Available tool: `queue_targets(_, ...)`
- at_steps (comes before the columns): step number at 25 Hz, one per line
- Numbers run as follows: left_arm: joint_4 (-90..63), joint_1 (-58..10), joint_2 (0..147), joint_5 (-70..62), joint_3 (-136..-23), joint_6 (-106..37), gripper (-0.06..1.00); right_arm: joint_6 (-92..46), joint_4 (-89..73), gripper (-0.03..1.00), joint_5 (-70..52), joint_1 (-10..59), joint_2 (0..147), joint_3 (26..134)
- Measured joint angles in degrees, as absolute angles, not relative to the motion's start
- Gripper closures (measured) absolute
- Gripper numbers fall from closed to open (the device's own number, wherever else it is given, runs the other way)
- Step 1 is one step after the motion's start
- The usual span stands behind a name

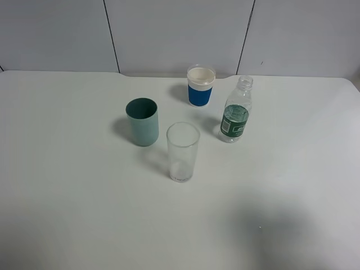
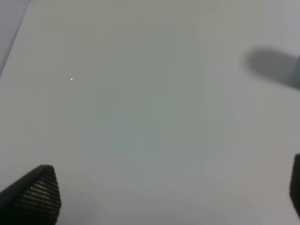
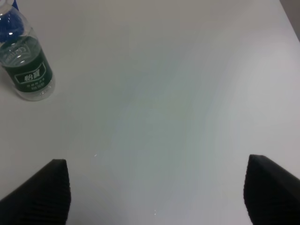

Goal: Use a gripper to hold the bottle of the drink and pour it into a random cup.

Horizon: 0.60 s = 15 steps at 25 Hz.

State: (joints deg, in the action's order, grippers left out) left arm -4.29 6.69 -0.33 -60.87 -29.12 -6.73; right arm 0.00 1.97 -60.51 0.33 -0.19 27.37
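Note:
The bottle of the drink [image 1: 235,115], clear with a green label and no cap, stands upright right of centre on the white table [image 1: 67,197]. It also shows in the right wrist view [image 3: 26,70]. The cup [image 1: 201,87], blue below a wide white rim band, stands just behind and left of the bottle. Neither gripper shows in the exterior high view. My right gripper [image 3: 157,192] is open and empty over bare table, well apart from the bottle. My left gripper [image 2: 166,197] is open and empty over bare table.
A teal cup [image 1: 142,121] stands left of centre. A tall clear glass [image 1: 183,152] stands in front, between the teal cup and the bottle. A white panelled wall [image 1: 180,34] runs behind the table's far edge.

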Motion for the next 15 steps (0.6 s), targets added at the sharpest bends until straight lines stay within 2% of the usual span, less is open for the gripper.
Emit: queue_targets(15, -4.29, 6.69, -0.33, -60.87, -29.12, -6.73, -0.05, 0.0, 1.97, 0.23, -60.51, 0.33, -0.19, 27.37)
